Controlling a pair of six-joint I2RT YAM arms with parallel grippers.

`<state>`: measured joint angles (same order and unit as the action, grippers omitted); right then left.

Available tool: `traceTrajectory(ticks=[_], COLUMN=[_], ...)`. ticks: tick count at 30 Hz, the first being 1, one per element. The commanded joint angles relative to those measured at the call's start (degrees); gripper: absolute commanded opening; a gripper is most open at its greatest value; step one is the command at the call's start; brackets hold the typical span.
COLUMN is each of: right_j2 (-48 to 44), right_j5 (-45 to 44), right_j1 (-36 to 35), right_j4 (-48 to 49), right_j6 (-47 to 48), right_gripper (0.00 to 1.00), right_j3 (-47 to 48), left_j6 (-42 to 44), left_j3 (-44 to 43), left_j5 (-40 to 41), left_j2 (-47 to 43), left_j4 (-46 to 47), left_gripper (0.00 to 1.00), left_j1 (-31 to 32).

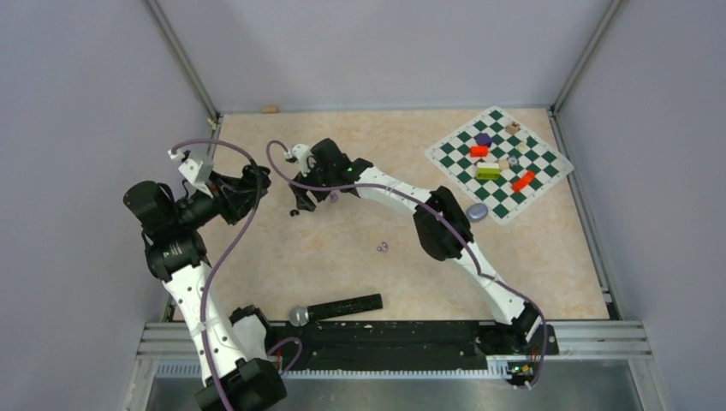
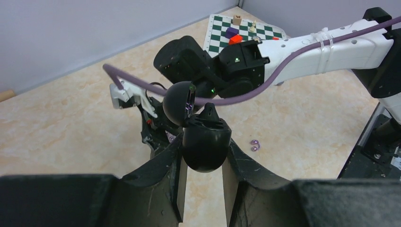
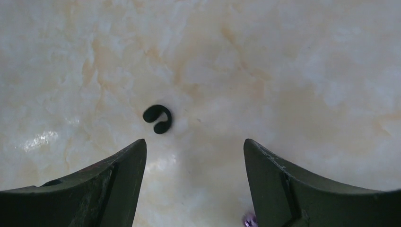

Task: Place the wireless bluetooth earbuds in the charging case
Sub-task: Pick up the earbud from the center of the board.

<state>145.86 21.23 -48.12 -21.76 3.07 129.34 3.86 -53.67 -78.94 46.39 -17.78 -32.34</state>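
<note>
My left gripper (image 2: pixel 204 147) is shut on a glossy black charging case (image 2: pixel 205 146), held above the table with its lid (image 2: pixel 178 103) hinged open. In the top view the left gripper (image 1: pixel 255 182) faces the right gripper (image 1: pixel 301 193) at the table's back left. The right gripper (image 3: pixel 194 143) is open and empty, pointing down at the table. One black earbud (image 3: pixel 157 118) lies just beyond its left fingertip (image 3: pixel 137 151). A lilac earbud (image 3: pixel 249 219) lies by the right finger. One more lilac earbud sits mid-table.
A green-and-white chessboard (image 1: pixel 539 171) with several coloured blocks lies at the back right. A grey-blue oval case (image 1: pixel 477 211) rests near its front corner. A black bar with a round grey head (image 1: pixel 338 307) lies near the front edge.
</note>
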Motion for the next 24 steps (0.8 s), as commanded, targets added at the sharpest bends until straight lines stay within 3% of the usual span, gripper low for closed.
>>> traceTrajectory(ticks=[1,13,24], right_j2=[1.7,11.3,10.2], right_j5=[-3.6,-11.5,-10.2], right_j1=[-3.0,-7.0,-8.5], right_j4=[1.0,1.3,-2.5], right_j6=[3.9,3.5,5.4], right_gripper=[0.75,0.67,0.52], right_j3=[5.6,13.7,9.8], left_j6=[-5.9,-8.2,-8.6], left_j3=[2.8,6.1,6.9], left_j5=[0.4,2.3,2.3], left_j2=[-1.7,-4.7,-4.9], left_j4=[7.0,11.0,12.1], left_gripper=[0.0,0.0,0.0], left_j1=[-0.7,-1.0,-0.9])
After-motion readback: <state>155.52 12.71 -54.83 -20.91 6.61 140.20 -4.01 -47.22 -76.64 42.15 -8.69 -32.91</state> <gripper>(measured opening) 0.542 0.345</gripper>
